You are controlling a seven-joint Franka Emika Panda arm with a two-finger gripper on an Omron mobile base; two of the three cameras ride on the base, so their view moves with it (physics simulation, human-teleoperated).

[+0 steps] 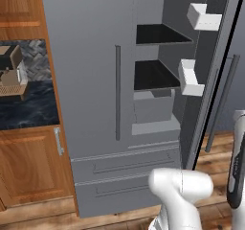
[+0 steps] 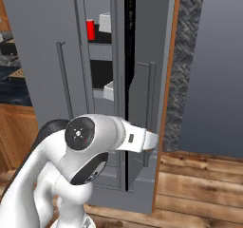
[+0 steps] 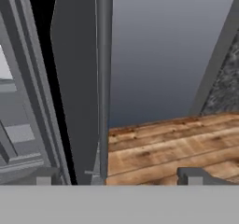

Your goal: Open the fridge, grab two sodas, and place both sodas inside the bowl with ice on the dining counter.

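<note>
While the fridge (image 1: pixel 95 80) stands with its right door swung out, the tool (image 3: pixel 114 178) gapes wide short of the door handle (image 3: pixel 103 78); one soda (image 2: pixel 90 29) sits on an upper shelf.

The fridge (image 1: pixel 95 71) is matte grey all over, its handle bar (image 3: pixel 103 78) just ahead of the gripper's dark fingertips the same grey. Deeper in, beyond the hand, sit black shelves, white door bins (image 1: pixel 191 78) and one red soda can (image 2: pixel 90 30). The floor (image 3: pixel 177 143) below shows warm brown wood grain.
</note>
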